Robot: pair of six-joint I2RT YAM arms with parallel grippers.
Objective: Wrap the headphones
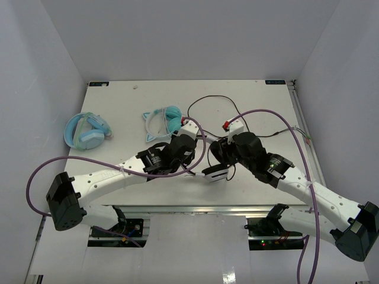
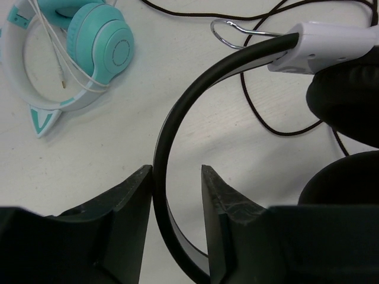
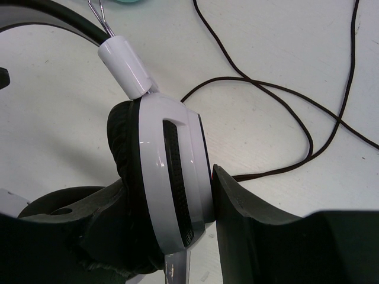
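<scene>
Black fingers of the right gripper are pinching one earcup of the headphones. One finger is pressing the white shell and the other is sinking into the black pad. The cup is standing on edge btwn them, w/ its white slider stem angling up-left toward the headband.

The left gripper is straddling that thin black band w/ jaws spread. The band is running close along one finger, w/ a clear gap to the other, so it isn't gripping there.

The headphones are approx mid-table, toward the near edge, btwn the two arms. Can't tell if they're resting on the surface or lifted off it. The thin black cable is trailing away in loose loops over the white table, toward the far side.

Just beyond the left gripper, teal cat-ear headphones are lying flat w/ a white cord across them. Further left, well apart, chunky light-blue headphones are resting nr the table's left edge.
</scene>
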